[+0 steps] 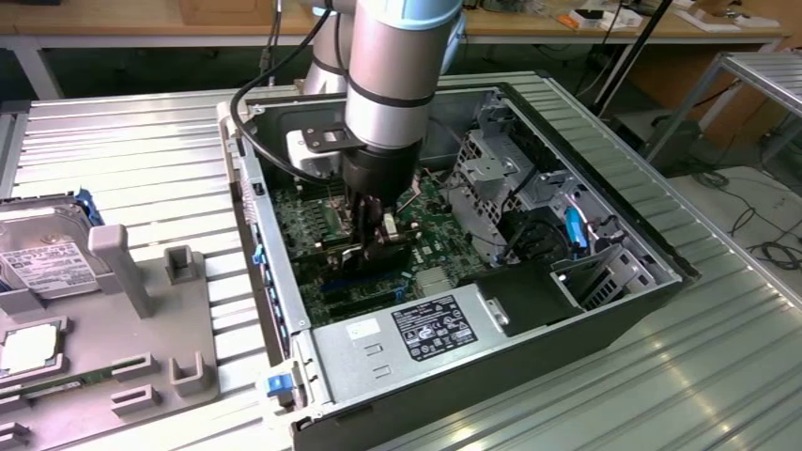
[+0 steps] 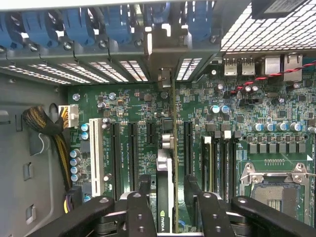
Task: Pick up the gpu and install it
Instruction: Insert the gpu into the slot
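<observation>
The gpu [image 2: 165, 165] stands on edge in a slot of the green motherboard [image 2: 133, 106], seen from its upper edge, with its silver bracket [image 2: 160, 49] against the case's rear slot wall. My gripper [image 2: 168, 186] straddles the card, and its black fingers [image 2: 144, 186] stand a little off each side, open. In the exterior view the gripper [image 1: 376, 246] reaches straight down into the open computer case [image 1: 602, 310], low over the motherboard [image 1: 439, 249].
A silver power supply [image 1: 414, 329] fills the case's near end and a drive cage [image 1: 495, 178] stands on the exterior view's right. A grey fixture tray [image 1: 138, 310] outside holds a hard drive [image 1: 38, 258]. Cable bundle [image 2: 44, 123] and CPU socket [image 2: 276, 185] flank the slots.
</observation>
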`<act>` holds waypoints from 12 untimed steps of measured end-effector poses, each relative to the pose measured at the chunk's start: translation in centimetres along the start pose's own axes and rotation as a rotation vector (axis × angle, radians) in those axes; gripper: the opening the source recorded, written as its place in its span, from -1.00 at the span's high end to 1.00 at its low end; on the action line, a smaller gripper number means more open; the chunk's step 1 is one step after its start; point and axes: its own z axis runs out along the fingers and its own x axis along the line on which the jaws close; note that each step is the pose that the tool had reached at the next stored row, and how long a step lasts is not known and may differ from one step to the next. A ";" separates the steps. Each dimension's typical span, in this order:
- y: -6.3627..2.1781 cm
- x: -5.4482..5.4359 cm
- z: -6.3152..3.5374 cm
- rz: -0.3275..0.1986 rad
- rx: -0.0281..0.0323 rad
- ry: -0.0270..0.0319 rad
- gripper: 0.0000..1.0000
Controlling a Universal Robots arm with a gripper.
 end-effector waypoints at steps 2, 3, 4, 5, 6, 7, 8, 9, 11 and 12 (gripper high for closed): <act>0.00 0.0 0.00 0.000 -0.0001 0.0001 0.19; 0.00 0.0 0.00 0.000 0.0000 0.0000 0.19; 0.00 0.0 0.00 0.000 0.0000 0.0001 0.19; 0.00 0.0 0.00 0.000 -0.0001 0.0001 0.19; 0.00 0.0 0.00 0.000 0.0000 0.0000 0.19; 0.00 0.0 0.00 0.000 0.0000 0.0001 0.19; 0.00 0.0 0.00 0.000 0.0000 0.0000 0.19; 0.00 0.0 0.00 0.000 0.0000 0.0000 0.19; 0.00 0.0 0.00 0.000 0.0000 0.0001 0.19; 0.00 0.0 0.00 0.000 0.0000 0.0001 0.19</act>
